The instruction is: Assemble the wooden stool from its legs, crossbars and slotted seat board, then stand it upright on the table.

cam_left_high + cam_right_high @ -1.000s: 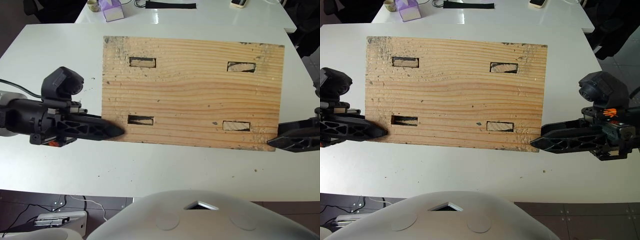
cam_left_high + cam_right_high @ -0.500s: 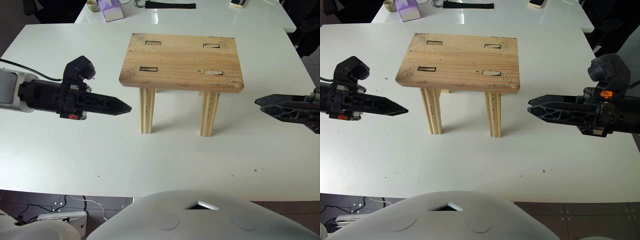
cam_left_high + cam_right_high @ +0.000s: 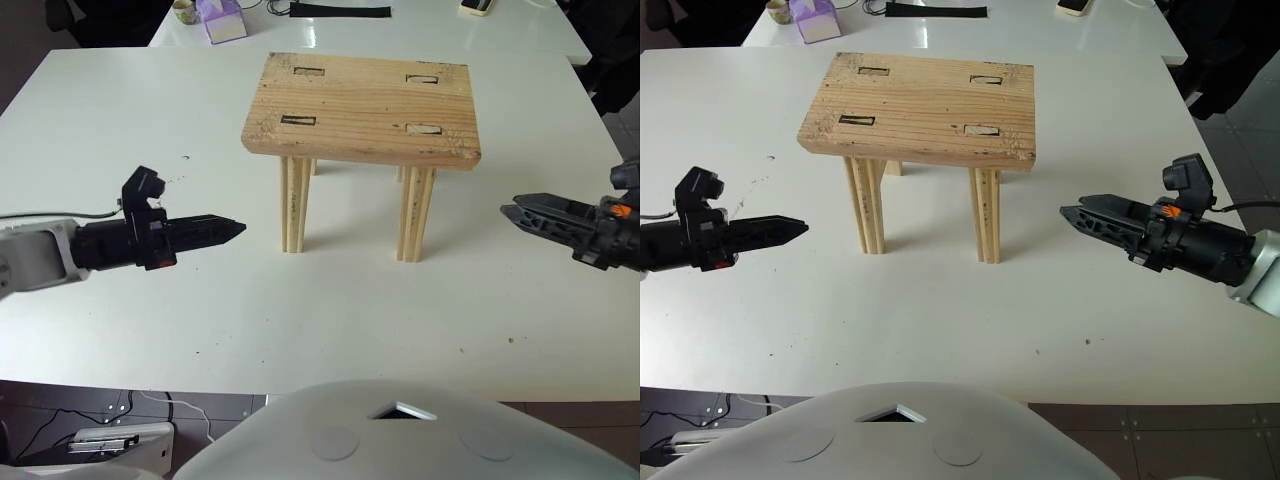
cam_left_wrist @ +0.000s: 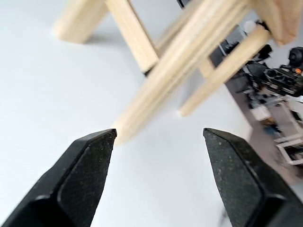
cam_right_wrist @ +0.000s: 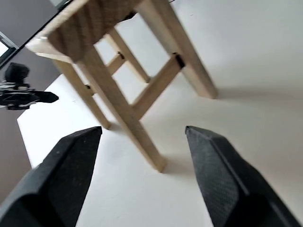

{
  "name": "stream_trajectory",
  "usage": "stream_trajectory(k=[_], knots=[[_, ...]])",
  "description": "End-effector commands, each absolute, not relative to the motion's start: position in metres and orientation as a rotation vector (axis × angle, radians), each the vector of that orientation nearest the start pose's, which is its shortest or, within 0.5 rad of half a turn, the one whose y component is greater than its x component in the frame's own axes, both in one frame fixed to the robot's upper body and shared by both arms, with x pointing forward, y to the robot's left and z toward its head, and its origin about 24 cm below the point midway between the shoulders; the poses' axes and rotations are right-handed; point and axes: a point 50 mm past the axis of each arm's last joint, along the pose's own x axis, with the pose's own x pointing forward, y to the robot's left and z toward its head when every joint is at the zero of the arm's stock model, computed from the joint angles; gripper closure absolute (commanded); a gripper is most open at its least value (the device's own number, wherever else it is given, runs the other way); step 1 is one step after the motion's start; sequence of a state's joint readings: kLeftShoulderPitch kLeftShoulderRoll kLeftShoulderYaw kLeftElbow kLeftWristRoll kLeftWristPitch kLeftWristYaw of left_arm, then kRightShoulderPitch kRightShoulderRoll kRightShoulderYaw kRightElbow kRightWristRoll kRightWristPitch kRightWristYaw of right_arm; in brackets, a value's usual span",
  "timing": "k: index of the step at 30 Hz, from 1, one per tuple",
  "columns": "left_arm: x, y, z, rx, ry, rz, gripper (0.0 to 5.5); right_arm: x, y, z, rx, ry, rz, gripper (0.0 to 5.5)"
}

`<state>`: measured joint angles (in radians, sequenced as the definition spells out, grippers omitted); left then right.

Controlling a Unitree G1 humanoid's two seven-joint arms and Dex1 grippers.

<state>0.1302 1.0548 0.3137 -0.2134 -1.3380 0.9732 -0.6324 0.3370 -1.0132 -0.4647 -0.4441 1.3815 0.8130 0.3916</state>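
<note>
The wooden stool (image 3: 362, 108) stands upright on the white table (image 3: 300, 320), slotted seat board on top and its legs (image 3: 294, 205) on the tabletop. A crossbar (image 5: 158, 82) joins the legs under the seat. My left gripper (image 3: 238, 228) hovers low to the stool's left, open and holding nothing, with its fingers (image 4: 87, 170) spread before a front leg (image 4: 175, 71). My right gripper (image 3: 1068, 212) hovers to the stool's right, also open and holding nothing, its fingers (image 5: 222, 161) spread wide.
A second white table behind carries a tissue box (image 3: 222, 18), a cup (image 3: 185, 10) and a black strip (image 3: 340, 11). Bare tabletop surrounds the stool on all sides, widest along the front edge.
A second ago both grippers held the stool raised by the ends of its seat. It now stands on the table, and both grippers have let go and drawn back outward and lower.
</note>
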Motion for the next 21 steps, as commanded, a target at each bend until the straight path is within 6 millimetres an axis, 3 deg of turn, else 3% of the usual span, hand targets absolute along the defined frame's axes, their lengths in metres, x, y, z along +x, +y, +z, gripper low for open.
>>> stream_trajectory(k=[1, 6, 11, 16, 21], knots=[[0.218, 0.265, 0.069, -0.071, 0.333, -0.201, 2.09, 0.218, -0.228, 0.066, 0.128, 0.245, 0.205, 2.23], [0.242, 0.237, 0.014, -0.054, 0.253, -0.011, 2.09, 0.270, -0.216, 0.039, -0.054, 0.109, 0.022, 2.23], [0.257, 0.228, -0.002, -0.028, 0.207, 0.070, 2.09, 0.284, -0.222, 0.027, -0.091, 0.051, -0.065, 2.23], [0.269, 0.210, -0.011, -0.013, 0.158, 0.075, 2.09, 0.295, -0.217, 0.020, -0.155, 0.010, -0.043, 2.23], [0.277, 0.200, -0.017, 0.007, 0.145, 0.065, 2.09, 0.300, -0.225, 0.017, -0.149, 0.010, -0.104, 2.23]])
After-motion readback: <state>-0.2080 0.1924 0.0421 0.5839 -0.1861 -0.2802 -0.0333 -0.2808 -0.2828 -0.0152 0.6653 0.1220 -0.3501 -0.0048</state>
